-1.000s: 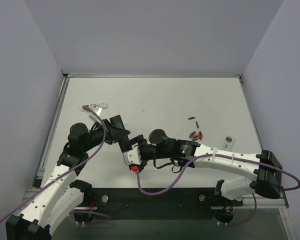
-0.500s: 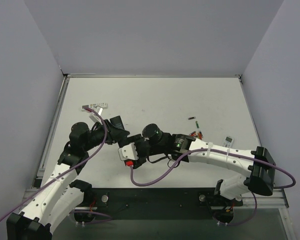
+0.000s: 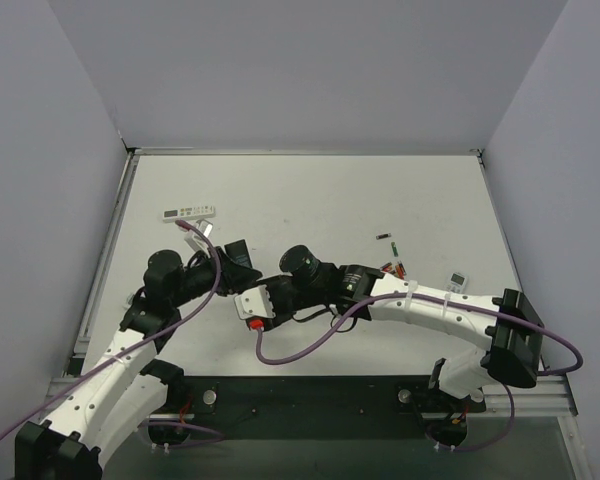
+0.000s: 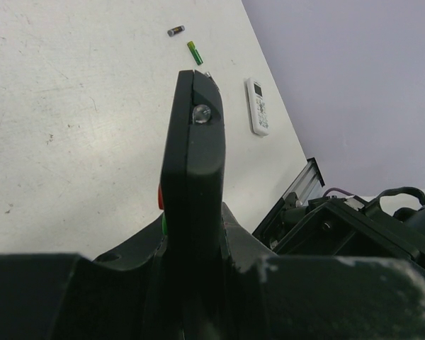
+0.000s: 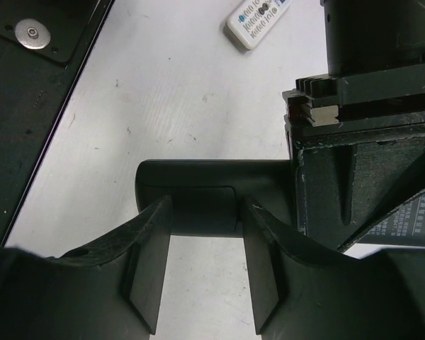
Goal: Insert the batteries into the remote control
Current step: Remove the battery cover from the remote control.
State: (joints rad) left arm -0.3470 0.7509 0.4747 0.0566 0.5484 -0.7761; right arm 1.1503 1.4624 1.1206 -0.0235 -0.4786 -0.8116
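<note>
Black remote control (image 4: 191, 177) sits edge-up, clamped in the left jaws (image 4: 191, 255). Its long axis runs crosswise just past the right jaws (image 5: 204, 212), which are partly open and empty. The loose batteries (image 4: 195, 52) lie on the worktop (image 4: 71, 106), out the right arm's way.
</note>
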